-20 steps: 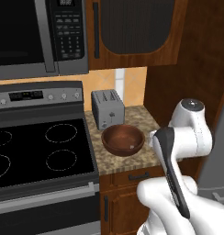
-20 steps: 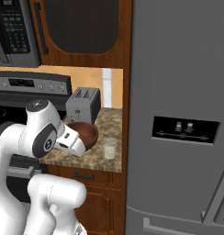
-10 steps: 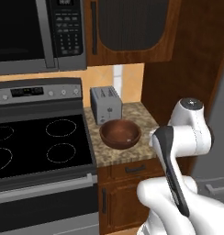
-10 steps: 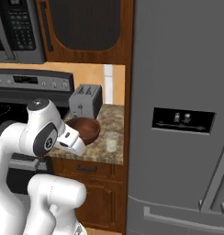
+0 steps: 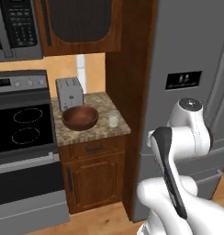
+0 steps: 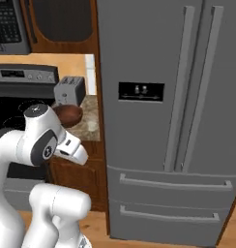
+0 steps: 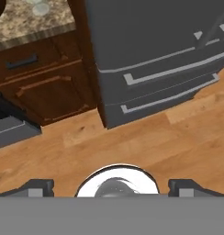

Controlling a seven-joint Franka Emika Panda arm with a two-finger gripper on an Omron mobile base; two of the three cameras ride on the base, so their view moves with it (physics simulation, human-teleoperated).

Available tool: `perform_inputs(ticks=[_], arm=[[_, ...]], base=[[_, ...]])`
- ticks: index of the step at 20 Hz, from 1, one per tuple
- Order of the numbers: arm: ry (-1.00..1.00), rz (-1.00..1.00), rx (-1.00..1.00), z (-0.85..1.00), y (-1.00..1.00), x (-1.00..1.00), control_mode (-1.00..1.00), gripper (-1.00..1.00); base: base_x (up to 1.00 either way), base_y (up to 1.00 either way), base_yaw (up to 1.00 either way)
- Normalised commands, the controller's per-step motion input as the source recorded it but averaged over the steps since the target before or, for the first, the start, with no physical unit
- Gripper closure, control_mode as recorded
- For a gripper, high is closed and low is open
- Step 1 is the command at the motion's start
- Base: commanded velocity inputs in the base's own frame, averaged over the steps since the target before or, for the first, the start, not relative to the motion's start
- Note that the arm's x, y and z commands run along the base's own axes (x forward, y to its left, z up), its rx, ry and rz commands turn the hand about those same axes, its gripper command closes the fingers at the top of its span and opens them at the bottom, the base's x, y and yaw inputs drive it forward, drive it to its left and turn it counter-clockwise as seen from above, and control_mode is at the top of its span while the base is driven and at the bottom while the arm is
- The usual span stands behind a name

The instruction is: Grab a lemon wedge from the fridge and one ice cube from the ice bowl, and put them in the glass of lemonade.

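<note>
Pointing down at the pale wooden floor [image 7: 146, 137], the two-finger gripper [image 7: 112, 187] shows its small dark fingertips [image 7: 38, 187] far apart at the bottom of the hand view, jaws spread wide, nothing between them and nothing touched.

From the hand camera, the two bottom drawers of the tall grey steel fridge [image 7: 155, 46] lie ahead of the gripper, with the brown wooden cabinet [image 7: 45, 87] beside them and a corner of the speckled granite counter [image 7: 26, 25] above that cabinet; the small clear glass of lemonade [image 7: 40, 8] sits at the counter's edge, well apart from the fingers.

The left base view gives the counter whole: the wide round dark reddish-brown wooden ice bowl [image 5: 80, 117] stands just in front of a grey two-slot toaster [image 5: 69, 93], the glass [image 5: 113, 120] near the bowl on the side toward the fridge [image 5: 187, 55]. A black glass stovetop [image 5: 22, 131] lies on the bowl's other side.

The right base view shows the fridge's [image 6: 158, 58] closed doors in full, long vertical handles and black dispenser panel [image 6: 141, 91], with the bowl [image 6: 69, 114] partly hidden behind the white arm.
</note>
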Motion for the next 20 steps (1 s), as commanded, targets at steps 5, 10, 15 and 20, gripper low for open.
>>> perform_inputs(ticks=[5, 10, 15, 20], arm=[[0.0, 0.0, 0.0, 0.0, 0.0, 0.0, 1.0, -1.0], [0.0, 0.0, 0.0, 0.0, 0.0, 0.0, 1.0, -1.0], [0.0, 0.0, 0.0, 0.0, 0.0, 0.0, 1.0, -1.0], [0.0, 0.0, 0.0, 0.0, 0.0, 0.0, 1.0, -1.0]], base=[[0.19, -1.0, 0.0], [0.24, -0.94, 0.09], [0.08, -0.41, 0.12], [-0.54, -0.06, 0.06]])
